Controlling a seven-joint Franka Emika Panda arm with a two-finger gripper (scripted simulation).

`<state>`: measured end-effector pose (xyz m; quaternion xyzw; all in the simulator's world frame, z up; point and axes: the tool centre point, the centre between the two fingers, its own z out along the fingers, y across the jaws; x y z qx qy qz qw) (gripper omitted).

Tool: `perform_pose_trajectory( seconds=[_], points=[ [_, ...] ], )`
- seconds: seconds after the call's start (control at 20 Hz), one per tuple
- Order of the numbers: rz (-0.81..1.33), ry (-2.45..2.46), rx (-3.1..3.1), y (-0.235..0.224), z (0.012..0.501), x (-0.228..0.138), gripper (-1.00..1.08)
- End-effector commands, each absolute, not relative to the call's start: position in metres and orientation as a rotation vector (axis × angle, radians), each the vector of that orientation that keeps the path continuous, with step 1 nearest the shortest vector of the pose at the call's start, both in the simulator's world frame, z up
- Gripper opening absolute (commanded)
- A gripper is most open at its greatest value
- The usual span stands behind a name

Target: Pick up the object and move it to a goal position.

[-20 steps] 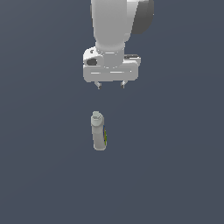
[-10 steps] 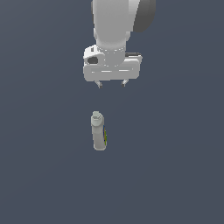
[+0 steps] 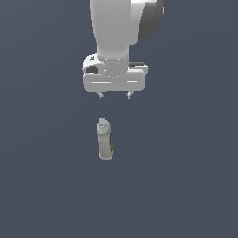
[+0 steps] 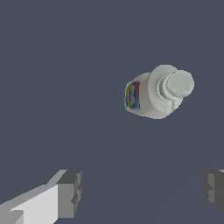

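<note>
The object is a white cleaner bottle point(image 3: 104, 141) with a capped narrow neck. It stands upright on the dark floor in the middle of the exterior view, a coloured label showing on its side. In the wrist view I look down on the bottle point(image 4: 155, 92) and its striped label. My gripper point(image 3: 115, 95) hangs above the bottle, a little toward the exterior view's right, clear of the cap. Its fingers point(image 4: 70, 193) are spread wide with nothing between them, so the gripper point(image 4: 142, 188) is open.
A flat dark grey floor point(image 3: 46, 186) surrounds the bottle. The white arm point(image 3: 116, 32) rises behind the gripper toward the top of the exterior view.
The gripper has shifted slightly toward the exterior view's left and tilted a little. The bottle has not moved.
</note>
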<state>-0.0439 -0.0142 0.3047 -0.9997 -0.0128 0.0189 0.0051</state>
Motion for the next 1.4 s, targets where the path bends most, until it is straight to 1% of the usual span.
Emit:
perform_pose_trajectory(
  seconds=[0.0, 0.3, 0.6, 0.85, 1.1, 1.35],
  points=[
    [0.050, -0.008, -3.132, -0.021, 0.302, -0.031, 1.00],
    [0.024, 0.080, -3.135, -0.040, 0.292, 0.005, 1.00],
    [0.007, 0.137, -3.137, -0.053, 0.284, 0.027, 1.00],
    [0.001, 0.159, -3.137, -0.058, 0.281, 0.035, 1.00],
    [0.002, 0.158, -3.137, -0.058, 0.279, 0.034, 1.00],
    [0.001, 0.159, -3.137, -0.058, 0.264, 0.034, 1.00]
  ],
)
